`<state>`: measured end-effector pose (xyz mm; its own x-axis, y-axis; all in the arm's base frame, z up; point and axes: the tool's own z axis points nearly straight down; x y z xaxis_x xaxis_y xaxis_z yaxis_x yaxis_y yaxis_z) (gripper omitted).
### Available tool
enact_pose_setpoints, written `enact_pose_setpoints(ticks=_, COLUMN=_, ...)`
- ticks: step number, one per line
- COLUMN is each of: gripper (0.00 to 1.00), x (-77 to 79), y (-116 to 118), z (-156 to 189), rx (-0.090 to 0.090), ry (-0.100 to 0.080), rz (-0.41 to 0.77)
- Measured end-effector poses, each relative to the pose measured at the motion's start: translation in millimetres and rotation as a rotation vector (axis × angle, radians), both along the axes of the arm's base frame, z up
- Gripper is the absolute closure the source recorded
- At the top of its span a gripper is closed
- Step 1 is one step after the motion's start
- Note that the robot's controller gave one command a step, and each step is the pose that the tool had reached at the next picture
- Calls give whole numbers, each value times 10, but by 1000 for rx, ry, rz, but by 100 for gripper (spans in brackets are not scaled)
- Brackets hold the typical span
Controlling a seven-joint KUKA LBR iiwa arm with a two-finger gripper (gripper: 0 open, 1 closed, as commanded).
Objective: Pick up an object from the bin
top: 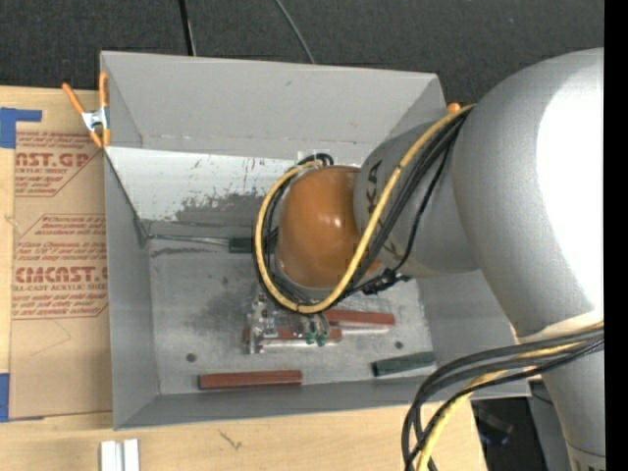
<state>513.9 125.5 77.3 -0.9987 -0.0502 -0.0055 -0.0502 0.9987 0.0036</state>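
My gripper [261, 331] reaches down to the bin floor near the front middle, mostly hidden under the orange wrist cover. Right beside it, to its right, lies a short reddish-brown stick [361, 319], whose left end runs in under the gripper. Whether the gripper touches the stick is hidden. A longer reddish-brown bar [250, 380] lies flat along the front wall, just below the gripper and apart from it. A dark green piece [402, 365] rests at the front right corner.
A thin grey rod with a dark green tip [238, 246] lies along the back of the floor at the left. The big arm covers the bin's right side, and the floor on the left is bare metal.
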Motion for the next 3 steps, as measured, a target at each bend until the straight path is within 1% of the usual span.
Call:
enact_pose_setpoints(ticks=1, gripper=100, x=0, y=0, z=0, rx=0, ry=0, rz=0)
enact_pose_setpoints(ticks=2, gripper=100, x=-63, y=106, z=1221, rx=-2, ry=4, rz=-30)
enact_pose_setpoints(ticks=3, gripper=100, x=-63, y=106, z=1221, rx=-2, ry=5, rz=-30)
